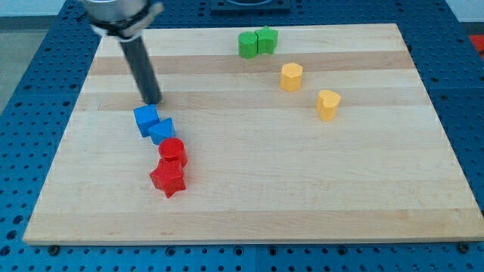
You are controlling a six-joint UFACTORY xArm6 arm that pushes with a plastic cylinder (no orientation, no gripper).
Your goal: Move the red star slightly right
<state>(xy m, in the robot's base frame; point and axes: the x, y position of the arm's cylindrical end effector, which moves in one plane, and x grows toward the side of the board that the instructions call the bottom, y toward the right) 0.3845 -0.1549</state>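
The small red star-shaped block (pixel 168 180) lay flat on the pale wooden board (pixel 302 181), in its lower left part, its blunt points spread, touching the red cylinder block (pixel 173 152) just above it. My tip (pixel 153 100), a bare rod with no fingers to clench or release, stood just above the blue cube block (pixel 147 119), well apart from the star.

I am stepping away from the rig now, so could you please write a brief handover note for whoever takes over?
My tip is just above the upper blue block, touching nothing red.
The red star lies at the view's lower left, against the red cylinder, below the second blue block.
Done: no sign of a push yet.
Left: bring my tip to the star's left side and nudge it slightly right.
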